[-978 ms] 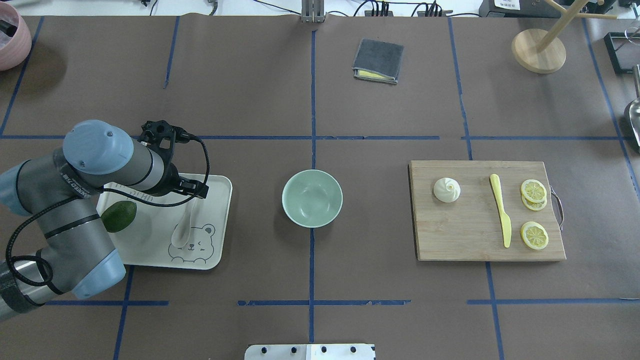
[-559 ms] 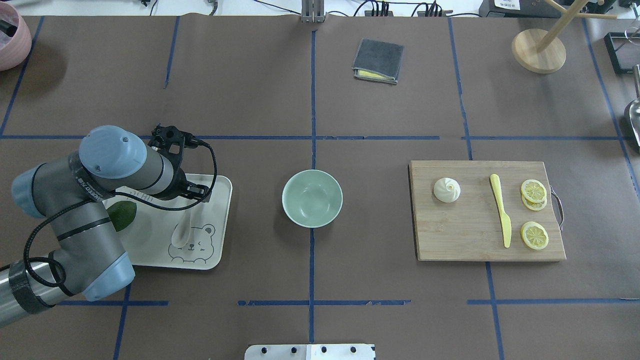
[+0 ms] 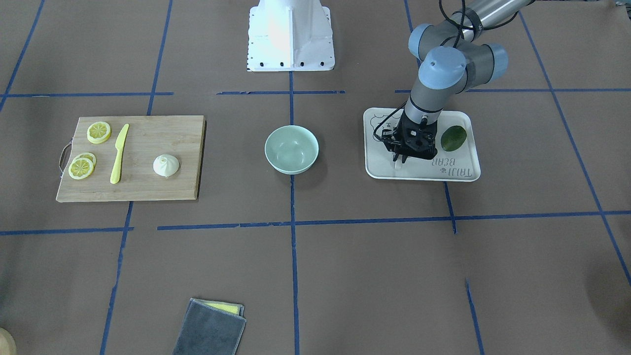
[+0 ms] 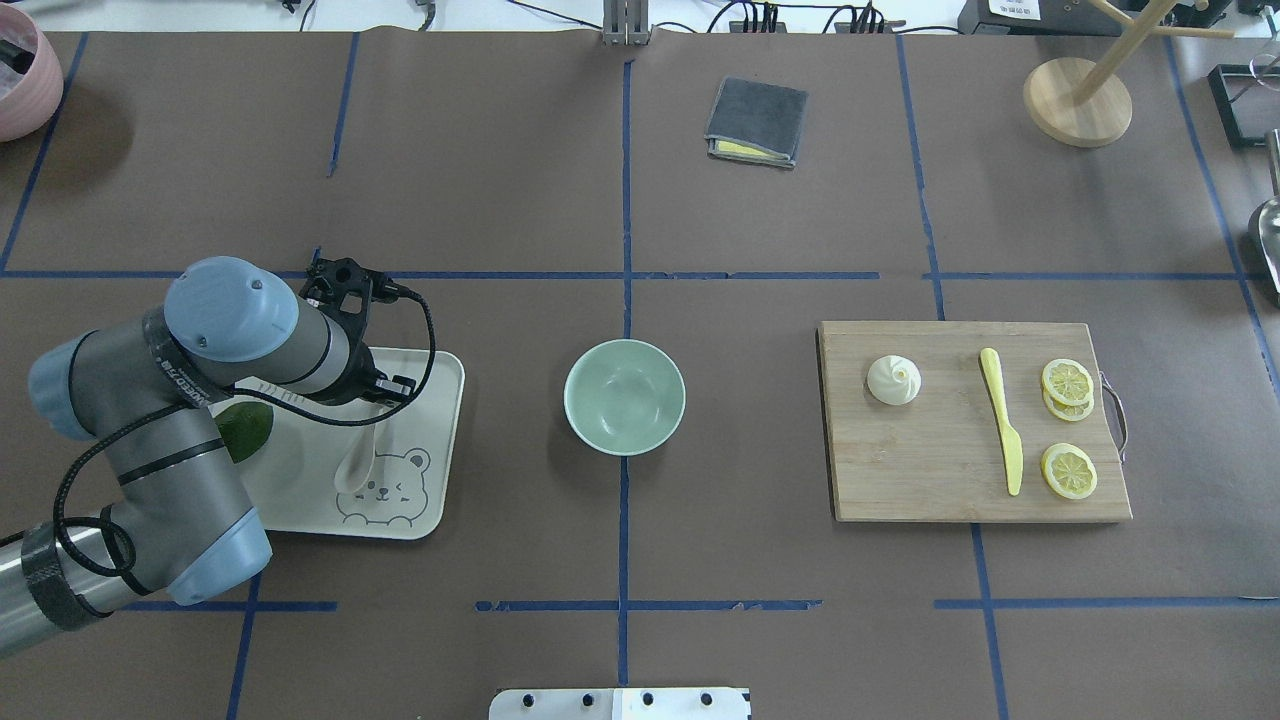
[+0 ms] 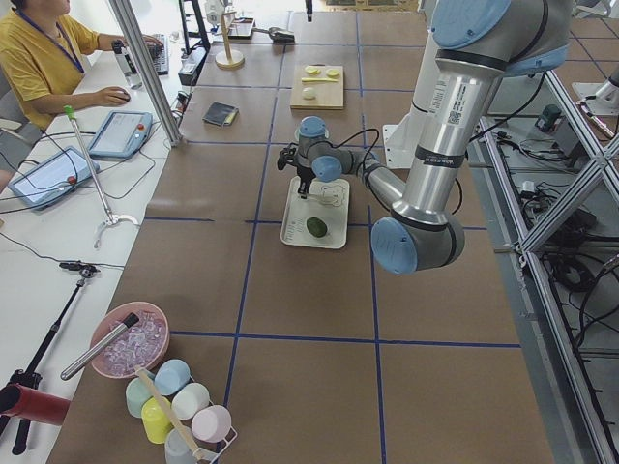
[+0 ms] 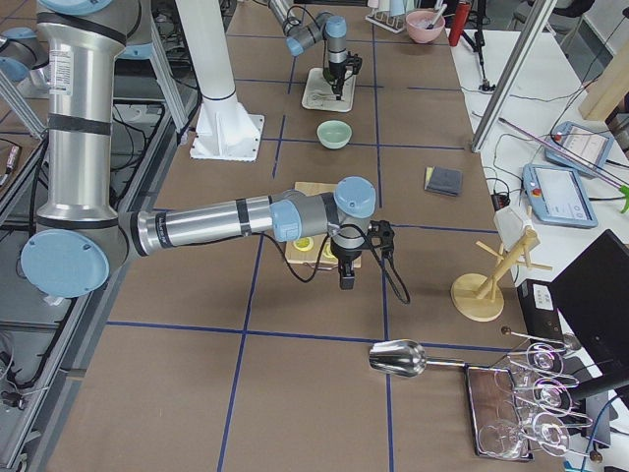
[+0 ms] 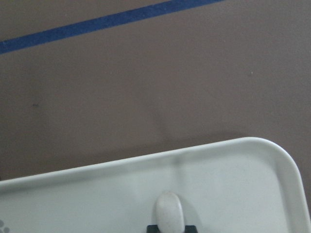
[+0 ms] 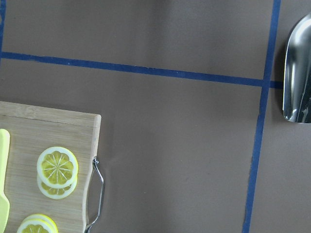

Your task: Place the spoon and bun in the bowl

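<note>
The pale spoon (image 4: 356, 462) lies on the cream bear-print tray (image 4: 425, 500) at the left. My left gripper (image 4: 388, 393) stands low over the spoon's handle and is shut on it. The handle's tip (image 7: 169, 212) pokes out between the fingers in the left wrist view. The mint-green bowl (image 4: 578, 400) sits empty at the table's centre. The white bun (image 4: 893, 380) rests on the wooden cutting board (image 4: 920, 470) at the right. My right gripper (image 6: 346, 280) shows in the exterior right view, above the board's outer end. I cannot tell whether it is open or shut.
A green avocado (image 4: 248, 428) lies on the tray, partly under my left arm. A yellow knife (image 4: 1002, 420) and lemon slices (image 4: 1068, 470) share the board. A grey cloth (image 4: 757, 121), a wooden stand (image 4: 1077, 100) and a metal scoop (image 8: 297, 77) lie farther off.
My left arm has lowered onto the spoon's handle. The spoon's scoop has shifted slightly left on the tray.
</note>
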`<move>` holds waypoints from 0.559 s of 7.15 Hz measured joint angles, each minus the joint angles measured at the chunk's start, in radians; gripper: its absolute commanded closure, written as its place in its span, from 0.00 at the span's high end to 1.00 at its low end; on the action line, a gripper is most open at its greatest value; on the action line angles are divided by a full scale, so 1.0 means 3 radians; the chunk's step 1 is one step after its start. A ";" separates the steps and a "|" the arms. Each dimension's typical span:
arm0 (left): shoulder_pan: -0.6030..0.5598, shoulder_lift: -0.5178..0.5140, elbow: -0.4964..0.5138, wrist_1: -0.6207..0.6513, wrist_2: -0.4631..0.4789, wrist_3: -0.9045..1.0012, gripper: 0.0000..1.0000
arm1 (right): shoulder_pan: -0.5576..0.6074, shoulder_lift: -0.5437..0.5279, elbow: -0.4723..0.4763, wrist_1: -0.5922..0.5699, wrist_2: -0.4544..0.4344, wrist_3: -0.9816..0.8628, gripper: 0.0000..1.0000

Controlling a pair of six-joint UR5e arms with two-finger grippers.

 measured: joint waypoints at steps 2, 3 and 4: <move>0.0000 -0.0109 -0.0117 0.0035 -0.0015 -0.0064 0.00 | -0.0027 0.0018 0.0022 0.0030 0.0006 0.0000 1.00; 0.0000 -0.0279 -0.0150 0.0039 -0.0021 -0.0232 0.00 | -0.0043 0.0023 0.0026 0.0091 0.0032 0.0005 1.00; 0.0006 -0.0494 -0.0134 0.0032 -0.0021 -0.0464 0.00 | -0.0052 0.0024 0.0025 0.0143 0.0096 0.0007 1.00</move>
